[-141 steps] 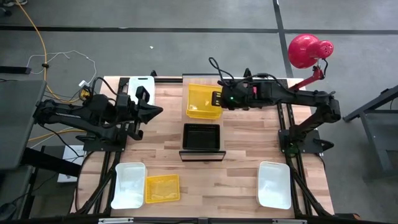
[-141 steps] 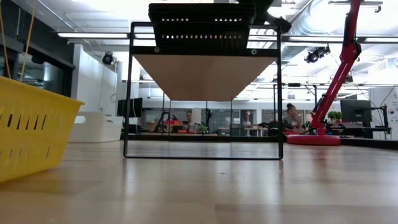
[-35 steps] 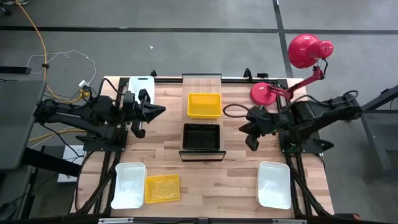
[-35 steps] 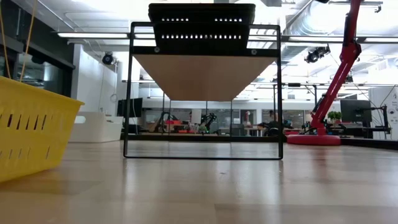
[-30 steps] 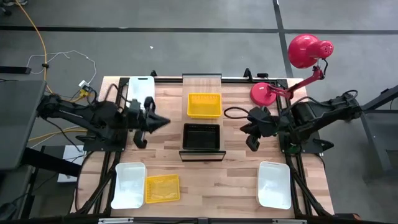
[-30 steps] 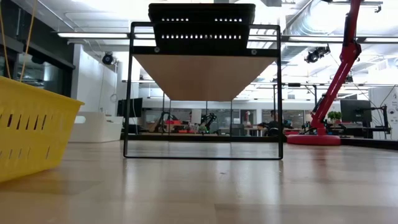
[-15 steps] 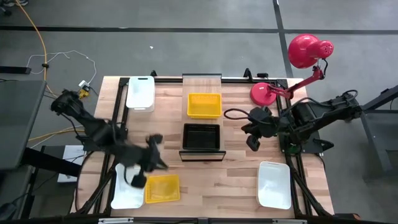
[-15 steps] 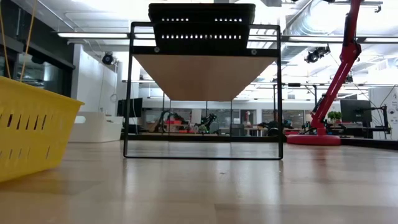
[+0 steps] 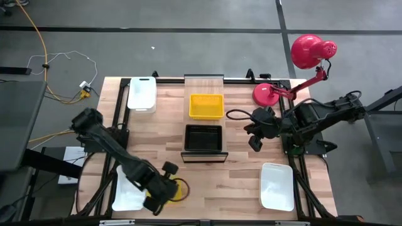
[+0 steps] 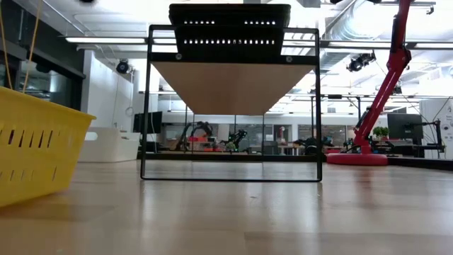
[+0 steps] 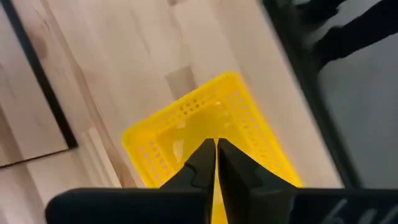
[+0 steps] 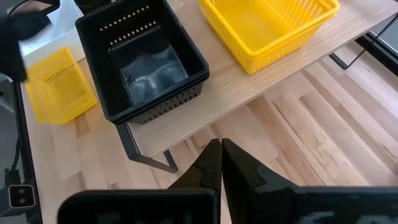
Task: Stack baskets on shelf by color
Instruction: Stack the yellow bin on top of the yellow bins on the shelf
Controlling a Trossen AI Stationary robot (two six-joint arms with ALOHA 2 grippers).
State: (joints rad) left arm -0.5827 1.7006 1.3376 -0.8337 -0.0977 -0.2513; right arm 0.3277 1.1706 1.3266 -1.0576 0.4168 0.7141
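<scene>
A yellow mesh basket [image 11: 205,118] lies on the tabletop near the near-left corner, mostly covered by my left arm in the high view [image 9: 181,189]. My left gripper [image 11: 216,146] hangs over its inside, fingers shut; I see no touch [image 9: 169,187]. The shelf [image 9: 204,83] runs down the table's middle. It carries a second yellow basket [image 9: 206,105] and a black basket [image 9: 203,138], which looks like two nested [image 12: 146,62]. My right gripper [image 12: 221,146] waits shut to the right of the shelf [image 9: 253,143].
White baskets sit at the far-left corner [image 9: 141,94], the near-left [image 9: 129,188] beside the yellow one, and the near-right [image 9: 277,185]. A red lamp [image 9: 270,94] stands at the far right. The low view shows the shelf's dark frame [image 10: 230,177] and a yellow basket wall [image 10: 35,149].
My left arm has swung from the table's far-left side toward the near edge and come down over the yellow basket at the near-left. The right arm has pulled back to the right, away from the shelf's yellow basket. That basket has been set down level.
</scene>
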